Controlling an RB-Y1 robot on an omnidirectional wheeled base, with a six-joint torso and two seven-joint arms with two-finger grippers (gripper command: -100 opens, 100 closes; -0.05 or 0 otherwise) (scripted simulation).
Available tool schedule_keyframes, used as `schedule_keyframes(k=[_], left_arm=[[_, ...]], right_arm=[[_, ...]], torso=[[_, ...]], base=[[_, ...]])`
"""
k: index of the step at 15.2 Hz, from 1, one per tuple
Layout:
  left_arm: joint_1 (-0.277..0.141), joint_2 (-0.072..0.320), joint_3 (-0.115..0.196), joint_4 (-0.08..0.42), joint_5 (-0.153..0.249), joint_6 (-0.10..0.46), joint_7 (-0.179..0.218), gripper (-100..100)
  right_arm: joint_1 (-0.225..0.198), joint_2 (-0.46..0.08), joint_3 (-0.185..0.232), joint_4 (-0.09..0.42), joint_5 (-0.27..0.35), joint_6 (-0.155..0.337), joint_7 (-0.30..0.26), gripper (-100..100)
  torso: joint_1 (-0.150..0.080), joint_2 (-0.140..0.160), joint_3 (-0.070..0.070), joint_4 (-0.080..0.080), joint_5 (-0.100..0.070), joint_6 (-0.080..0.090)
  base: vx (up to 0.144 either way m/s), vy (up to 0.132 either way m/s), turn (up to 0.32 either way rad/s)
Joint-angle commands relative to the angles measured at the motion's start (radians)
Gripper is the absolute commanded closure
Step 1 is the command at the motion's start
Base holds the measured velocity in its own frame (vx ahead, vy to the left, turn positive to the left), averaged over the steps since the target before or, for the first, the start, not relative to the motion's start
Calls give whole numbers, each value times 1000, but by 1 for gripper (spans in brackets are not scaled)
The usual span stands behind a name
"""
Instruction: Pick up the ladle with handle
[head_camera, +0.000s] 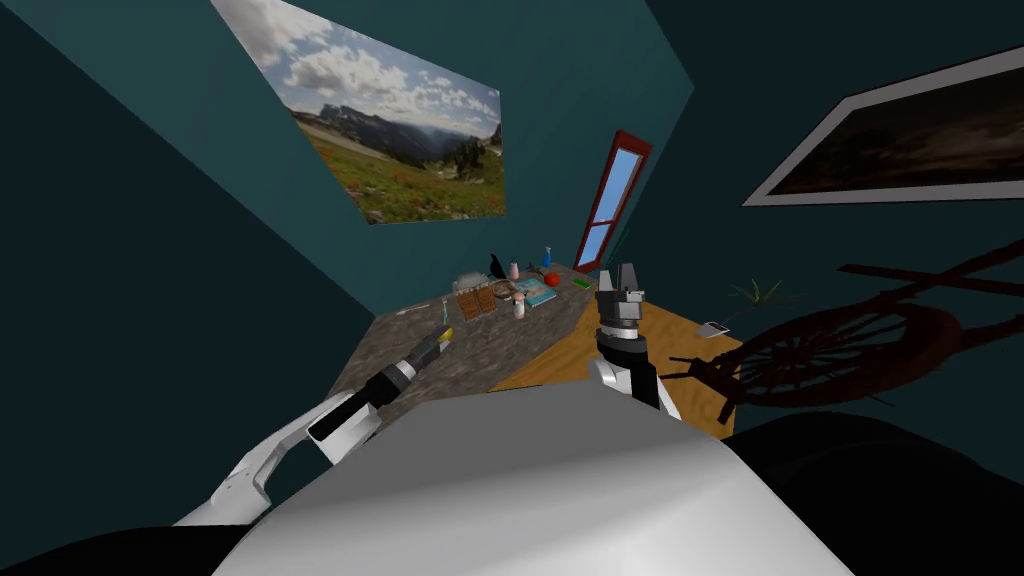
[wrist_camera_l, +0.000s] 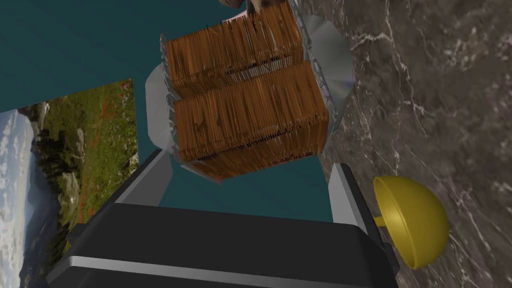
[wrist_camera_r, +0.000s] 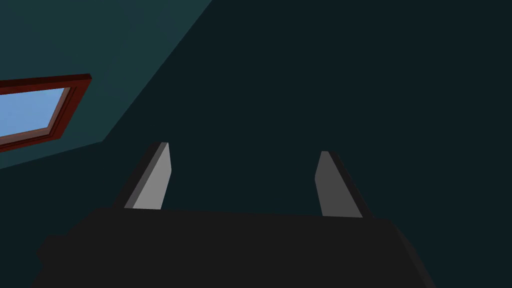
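**Left pincer open beside the yellow ladle**

The left pincer reaches low over the stone worktop, close to the side that runs along the teal wall. Its fingers stand wide, about a third of the wrist view apart, with nothing gripped between them. The ladle lies on the stone just outside one finger. Its yellow bowl shows as a half-dome, and a short stub of handle points in towards that finger. Whether the finger touches the handle cannot be told.

Just past the fingertips sits a slatted wooden block, in two stacked halves, backed by a grey metal piece.

In the head view, bare veined stone lies all around the left pincer. The worktop's other long edge runs on a slant, with a wooden surface beyond it.

The right pincer is raised over that wooden surface, well apart from the ladle. Its fingers are spread just as wide and hold nothing.

At the worktop's far end stand small bottles, a blue book and a red round thing. Any labels on them are too small to read. Off to the right is a dark spinning wheel.
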Motion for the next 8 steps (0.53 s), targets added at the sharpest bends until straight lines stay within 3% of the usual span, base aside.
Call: schedule_keyframes(k=[1,2,4,8], left_arm=[[-3,38,-10,12,7,8,4,-100],[-2,70,-26,32,31,32,17,-100],[-2,101,-26,32,31,32,17,-100],[1,187,-58,71,78,80,41,-100]], right_arm=[[0,0,0,0,0,0,0,0],[0,0,0,0,0,0,0,0],[0,0,0,0,0,0,0,0],[0,0,0,0,0,0,0,0]], torso=[[0,0,0,0,0,0],[0,0,0,0,0,0],[0,0,0,0,0,0],[0,0,0,0,0,-1]], base=[[-6,9,-82],[-5,6,-192],[-6,8,-142],[-5,5,-178]])
